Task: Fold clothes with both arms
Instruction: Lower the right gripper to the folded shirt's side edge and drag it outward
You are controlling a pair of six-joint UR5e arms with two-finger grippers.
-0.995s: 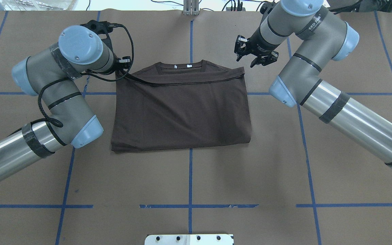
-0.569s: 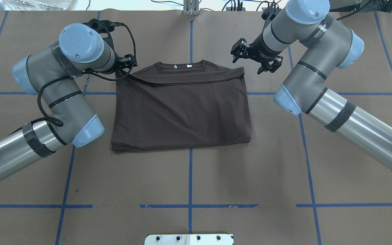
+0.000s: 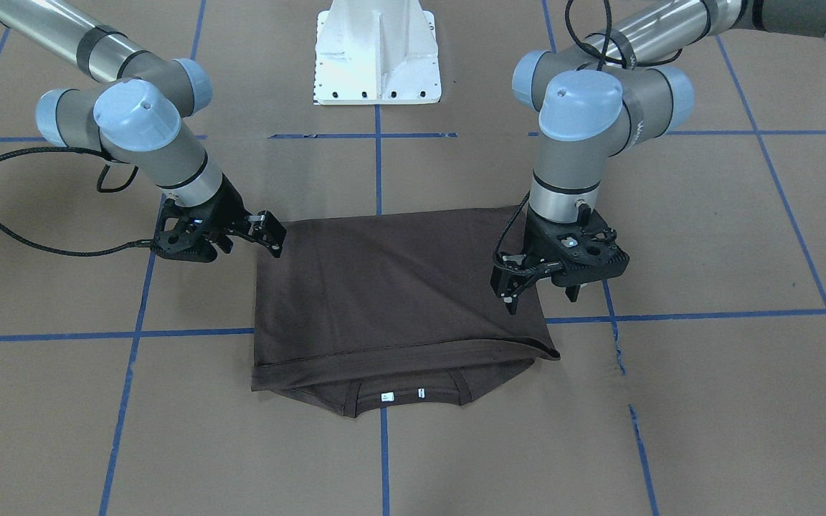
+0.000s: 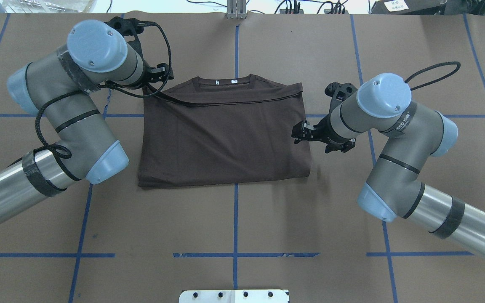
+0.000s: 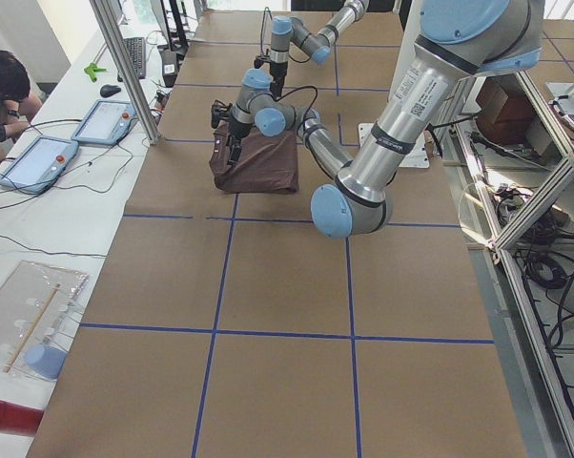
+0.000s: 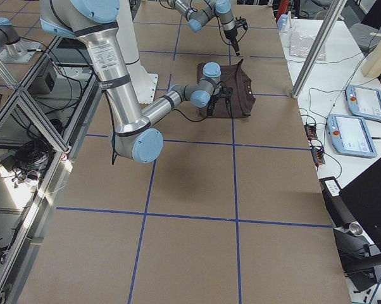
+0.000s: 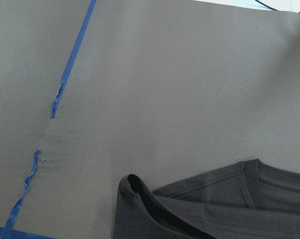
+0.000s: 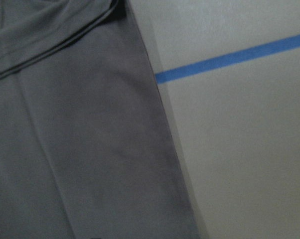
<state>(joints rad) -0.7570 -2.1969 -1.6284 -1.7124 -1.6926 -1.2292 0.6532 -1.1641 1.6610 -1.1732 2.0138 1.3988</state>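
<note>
Garment: dark brown cotton T-shirt [image 4: 225,139] is lying half-folded.
Grippers: black left gripper [image 3: 542,290] and right gripper [image 4: 319,141] are hovering spread, empty, flanking it, likely for regrasping.

The left arm [image 4: 74,105] comes in from the near left, bent sharply at the elbow, with its wrist pointing almost straight down at the far left. The left gripper [image 3: 542,295] hangs fairly high, its two black fingers spread apart. The right arm [image 4: 394,168] comes in from the near right, folded at the elbow, its wrist tilted towards the middle. The right gripper [image 4: 317,141] sits low, fingers wide apart.
</note>
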